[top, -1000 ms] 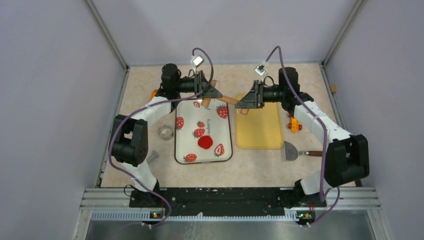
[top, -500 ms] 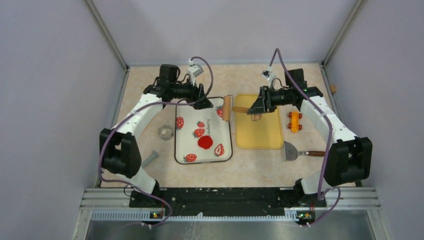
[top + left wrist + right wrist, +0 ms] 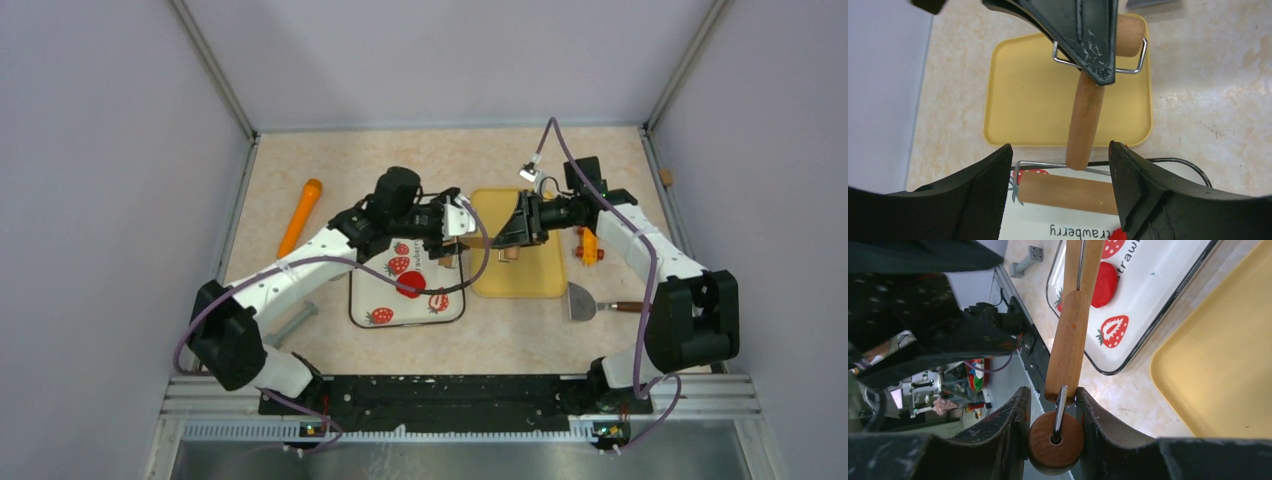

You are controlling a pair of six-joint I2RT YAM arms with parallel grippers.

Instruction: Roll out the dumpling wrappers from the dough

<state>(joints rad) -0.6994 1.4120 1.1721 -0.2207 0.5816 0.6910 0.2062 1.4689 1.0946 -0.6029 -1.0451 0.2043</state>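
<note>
- R gripper is clamping shut on the small end roller of the rolling pin, holding it over the yellow tray. That tray is sitting mid-table, a bit toward the right edge.
- L gripper is hanging wide open and gripping nothing. Its fingers are straddling the pin's other end w/o touching it.
- The dough is lying as one flattened red blob on the strawberry tray. It's mid-table, toward the near edge, just left of the yellow tray.
- Key relation: the pin's handle is running roughly left-right betw. the two grippers. Its wide roller is sitting crosswise (axis far-to-near) over the far part of the strawberry tray.
- The dough is lying toward the near edge and slightly left of that roller, not under it. Can't tell if the roller is touching the tray.
- L gripper is the nearer one to the dough; R is reaching in from over the yellow tray.
- Judging by this, a two-gripper hold or handover is being set up. L jaws probably need closing on the near end, then the roller needs bringing toward the near edge onto the blob.
- Possible risk: the pin twisting in R's grip if L is pulling off-axis.
</note>
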